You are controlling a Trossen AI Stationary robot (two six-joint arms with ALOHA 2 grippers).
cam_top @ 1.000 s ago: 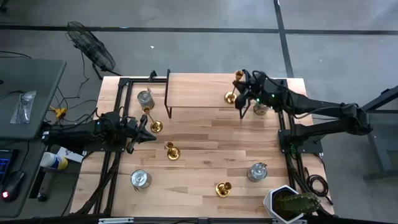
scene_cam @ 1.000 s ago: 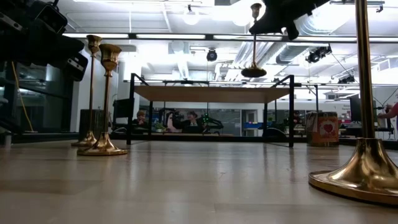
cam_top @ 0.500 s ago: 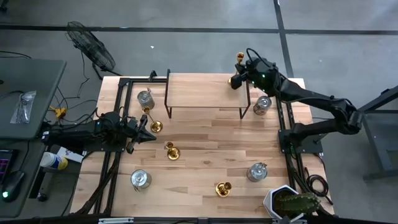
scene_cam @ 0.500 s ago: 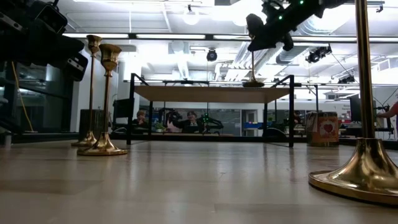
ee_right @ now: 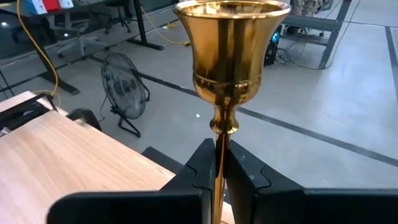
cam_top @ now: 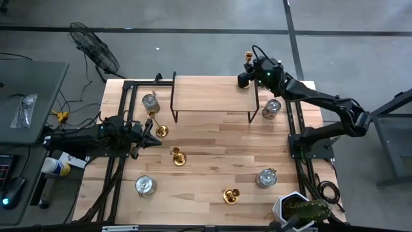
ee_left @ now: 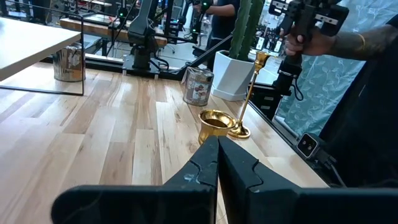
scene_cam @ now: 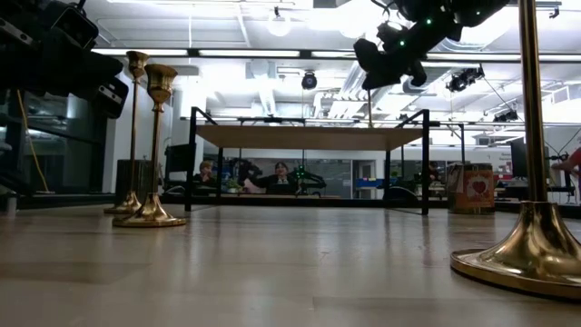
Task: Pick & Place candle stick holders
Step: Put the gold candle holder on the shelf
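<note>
Nearest the front edge of the tabletop [cam_top: 212, 145] stands one brass candle stick holder [cam_top: 231, 194], with a lidded metal jar [cam_top: 145, 185] toward the front-left and another jar [cam_top: 266, 177] toward the front-right. A potted cactus [cam_top: 302, 211] sits at the front-right corner.

Mid-table, a second holder [cam_top: 178, 156] stands alone. Just beyond it, near the left edge, a third holder [cam_top: 158, 129] stands just ahead of the left gripper [cam_top: 156, 141], which waits clenched on nothing.

Farther back, a raised wooden shelf [cam_top: 212, 93] spans the far edge, with a jar [cam_top: 150, 101] at its left end and a fourth jar [cam_top: 271, 108] at its right.

At the far-right corner of that shelf, the right gripper [ee_right: 219, 163] is clamped on the thin stem of the fourth holder [ee_right: 232, 59], just under its cup, holding it upright above the shelf.

Count: four candle stick holders, four jars, one shelf, one plant.

Handling, as a judgement: the holders look rigid, polished and slippery, light but top-tall with a flared base, so they would tip easily. The stem is the natural hold, squeezed squarely, kept vertical and set down flat on the base.
</note>
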